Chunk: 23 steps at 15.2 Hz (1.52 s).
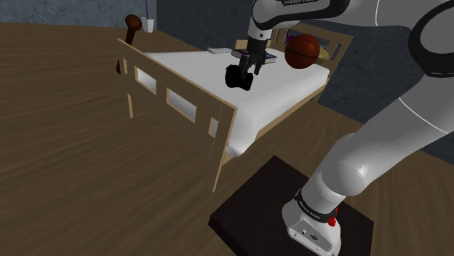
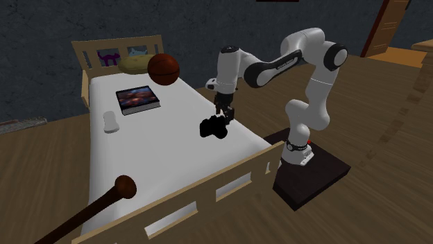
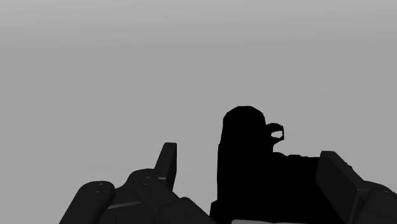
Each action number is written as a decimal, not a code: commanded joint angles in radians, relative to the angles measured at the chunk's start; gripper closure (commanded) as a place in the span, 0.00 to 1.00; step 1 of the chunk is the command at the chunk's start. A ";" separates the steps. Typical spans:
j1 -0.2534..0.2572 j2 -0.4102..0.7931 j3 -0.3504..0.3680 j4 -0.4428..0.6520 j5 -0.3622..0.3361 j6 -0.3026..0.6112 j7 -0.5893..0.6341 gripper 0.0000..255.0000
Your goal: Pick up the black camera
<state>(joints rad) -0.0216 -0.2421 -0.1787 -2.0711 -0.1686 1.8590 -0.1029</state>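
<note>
The black camera (image 1: 239,77) rests on the white bed at the tips of my open gripper (image 1: 251,67), a little lower than the hand and toward the footboard. In the second exterior view the camera (image 2: 214,127) sits just under the gripper (image 2: 224,116), near the bed's right side. Seen from the wrist, the camera (image 3: 254,159) is a black shape between the open fingers (image 3: 167,163), against plain grey bedding.
A brown ball (image 2: 164,68), a book (image 2: 137,98), a yellow cushion (image 2: 134,64) and a small white object (image 2: 109,121) lie toward the headboard. A wooden footboard (image 1: 178,98) with cut-outs and a brown bat (image 2: 104,201) stand at the bed's foot.
</note>
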 commanded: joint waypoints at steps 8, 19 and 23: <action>0.000 0.002 -0.001 -0.009 0.000 0.011 0.001 1.00; 0.002 0.001 0.004 0.096 0.005 -0.094 -0.010 1.00; 0.004 0.006 0.005 0.154 0.008 -0.147 -0.017 1.00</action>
<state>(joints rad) -0.0182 -0.2387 -0.1733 -1.9365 -0.1621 1.7280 -0.1169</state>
